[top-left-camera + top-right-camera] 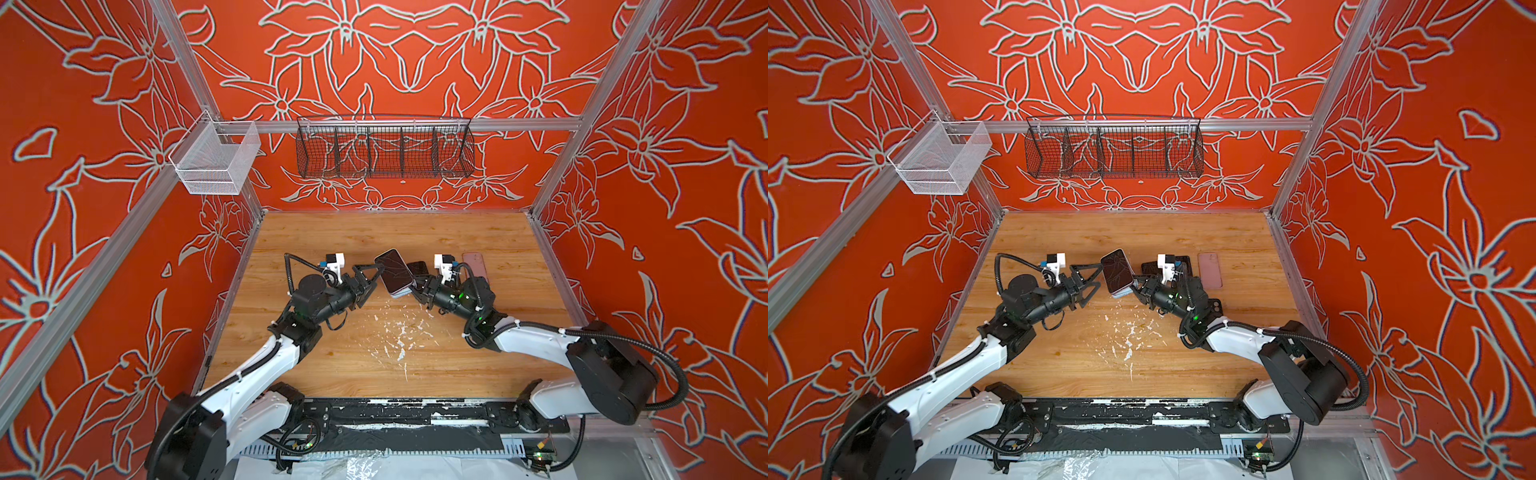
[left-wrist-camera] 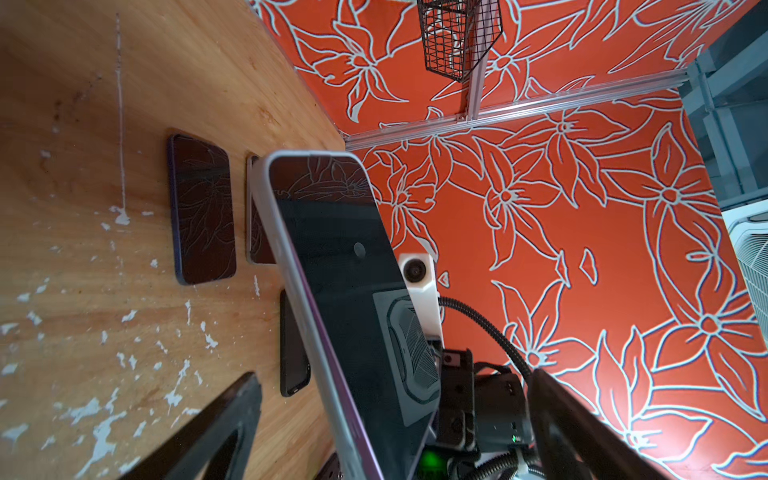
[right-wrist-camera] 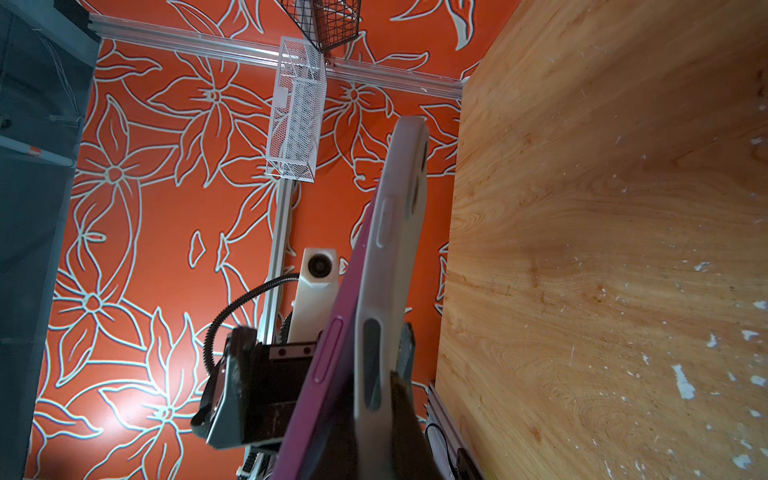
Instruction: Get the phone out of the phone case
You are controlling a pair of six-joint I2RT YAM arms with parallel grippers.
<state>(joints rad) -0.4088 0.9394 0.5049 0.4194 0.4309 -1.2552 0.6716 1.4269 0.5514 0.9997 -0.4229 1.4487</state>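
the right gripper [image 1: 417, 289] is clamped on the near end of the case [image 3: 390, 249], holding it tilted above the middle of the table [image 1: 332, 232] with the phone [image 3: 324, 353] partly out, seemingly so the left gripper [image 1: 374, 282], fingers wide apart just left, can take the phone.

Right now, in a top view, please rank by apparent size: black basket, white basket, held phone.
Largest to smallest: black basket, white basket, held phone. The phone, though raised toward the camera, looks smallest.
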